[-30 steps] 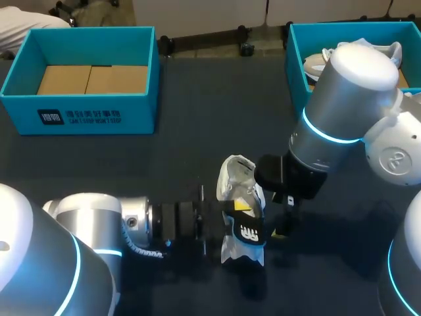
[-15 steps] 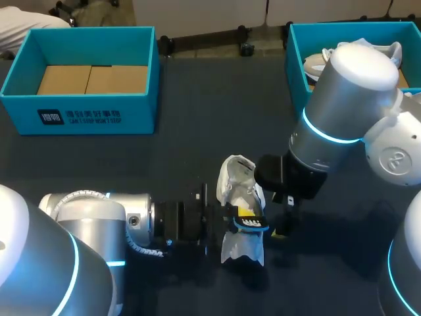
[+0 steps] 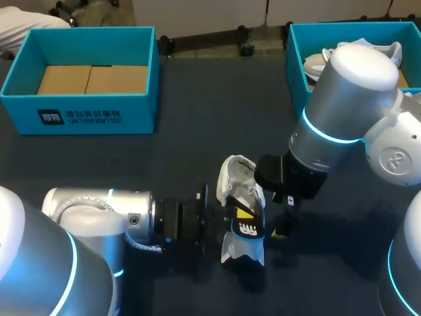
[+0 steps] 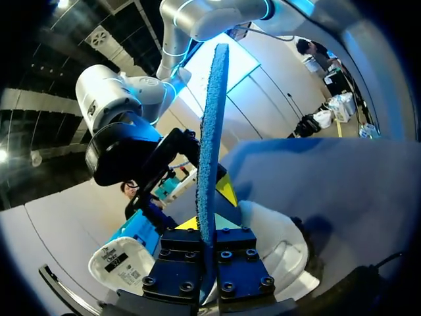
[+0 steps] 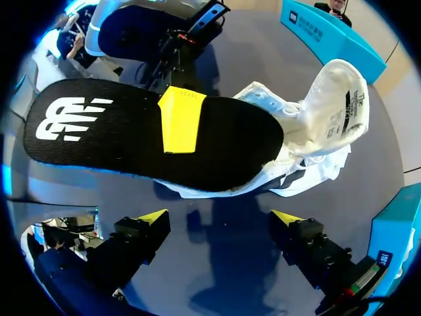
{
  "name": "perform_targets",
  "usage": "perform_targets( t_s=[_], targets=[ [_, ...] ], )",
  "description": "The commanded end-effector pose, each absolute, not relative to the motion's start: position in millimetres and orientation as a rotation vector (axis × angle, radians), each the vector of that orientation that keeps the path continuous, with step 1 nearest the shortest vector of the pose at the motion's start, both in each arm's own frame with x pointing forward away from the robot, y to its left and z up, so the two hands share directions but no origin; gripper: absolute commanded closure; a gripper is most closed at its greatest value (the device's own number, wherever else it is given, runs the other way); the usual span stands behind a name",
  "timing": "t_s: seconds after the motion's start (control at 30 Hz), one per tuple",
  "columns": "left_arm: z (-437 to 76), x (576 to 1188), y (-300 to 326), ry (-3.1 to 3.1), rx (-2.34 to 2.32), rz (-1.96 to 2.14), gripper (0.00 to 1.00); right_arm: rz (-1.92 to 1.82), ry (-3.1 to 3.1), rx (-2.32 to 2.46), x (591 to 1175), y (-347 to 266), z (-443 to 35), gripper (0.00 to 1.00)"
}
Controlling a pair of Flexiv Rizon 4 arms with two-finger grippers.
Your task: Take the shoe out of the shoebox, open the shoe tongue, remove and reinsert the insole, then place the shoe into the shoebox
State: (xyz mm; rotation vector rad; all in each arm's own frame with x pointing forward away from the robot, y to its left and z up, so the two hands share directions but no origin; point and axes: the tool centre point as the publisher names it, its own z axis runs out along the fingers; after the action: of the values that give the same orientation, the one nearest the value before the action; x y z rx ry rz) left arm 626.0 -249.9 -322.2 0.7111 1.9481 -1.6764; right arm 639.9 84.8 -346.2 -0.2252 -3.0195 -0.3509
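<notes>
**Change.** Half a second ago the insole [image 3: 245, 227] lay nearly edge-on to the head view. It is now turned so that its black, logo-printed face shows again, much as it did one second ago. The left arm's wrist has rolled accordingly, and its forearm housing sits slightly differently at the near left of the table [image 3: 197, 145]. The right arm, the shoe [image 3: 238, 181] and both boxes are unchanged.

**Left arm.** It enters from the near left and lies low and roughly level, pointing toward the middle of the table. The left gripper [image 3: 227, 220] is clamped on the insole: in the left wrist view the left gripper [image 4: 207, 220] has its fingers pressed on either face of the blue-edged sheet [image 4: 212, 131], which stands up ahead of them.

**Right arm.** It comes in from the right and bends down just beside the shoe. The right gripper [image 3: 281, 225] is spread wide and holds nothing. In its own view the right gripper [image 5: 218, 220] has only table between its yellow tips, with the insole [image 5: 145, 138] and the shoe [image 5: 322, 118] ahead.

**Objects.** The white shoe rests on the table near its middle, tongue raised, directly behind the held insole. The left shoebox [image 3: 79, 115] stands at the far left. The right shoebox [image 3: 296, 59] stands at the far right, partly hidden by the right arm.
</notes>
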Motion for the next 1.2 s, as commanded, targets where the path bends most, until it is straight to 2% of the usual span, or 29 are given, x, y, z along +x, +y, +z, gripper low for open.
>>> perform_targets(
  t_s=[0.03, 1.2],
  targets=[
    [-323, 632, -250, 1.946, 0.743, -1.644, 1.00, -0.353, -3.021, -0.225, 639, 85, -347, 0.00],
    [-341, 638, -246, 1.999, 0.760, -1.475, 1.00, -0.353, -3.021, -0.225, 639, 85, -347, 0.00]
  ],
)
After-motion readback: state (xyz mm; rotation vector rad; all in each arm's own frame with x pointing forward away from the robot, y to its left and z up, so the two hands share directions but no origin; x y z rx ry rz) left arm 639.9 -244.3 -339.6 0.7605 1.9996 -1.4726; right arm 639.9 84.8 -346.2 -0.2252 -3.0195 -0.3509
